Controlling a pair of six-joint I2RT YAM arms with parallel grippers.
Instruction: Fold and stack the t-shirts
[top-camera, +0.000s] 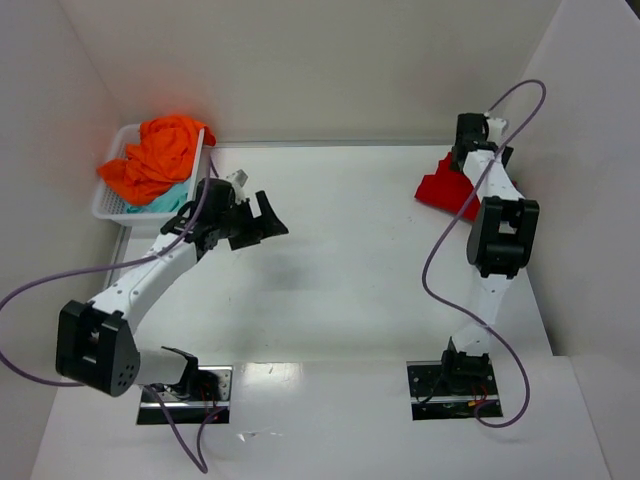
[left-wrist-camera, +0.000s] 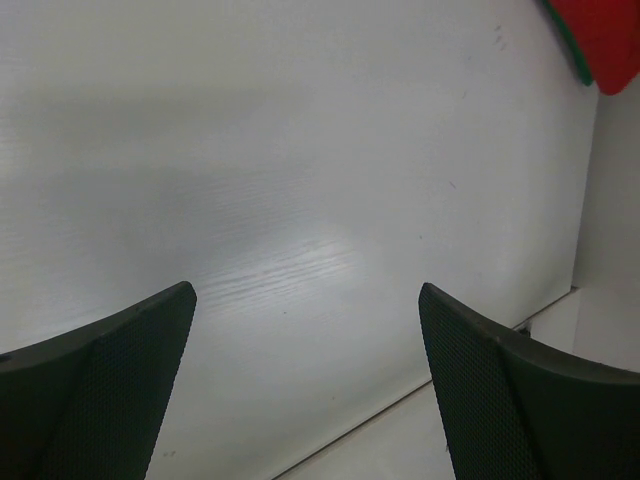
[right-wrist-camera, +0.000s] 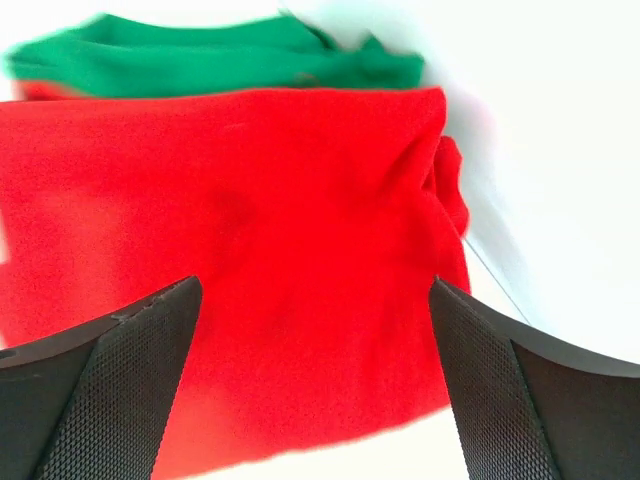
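A folded bright red t-shirt (top-camera: 442, 187) lies at the far right of the table, on top of a dark green one (right-wrist-camera: 220, 55) whose edge shows beyond it in the right wrist view. My right gripper (right-wrist-camera: 312, 290) is open just above the red shirt (right-wrist-camera: 250, 240), holding nothing. An orange t-shirt (top-camera: 158, 155) is heaped in the white basket (top-camera: 108, 205) at the far left, with a pale teal one (top-camera: 166, 200) under it. My left gripper (top-camera: 270, 222) is open and empty over bare table next to the basket.
White walls close in the table on the left, back and right. The red and green stack shows as a corner (left-wrist-camera: 600, 40) in the left wrist view. The arm bases (top-camera: 185, 395) sit at the near edge.
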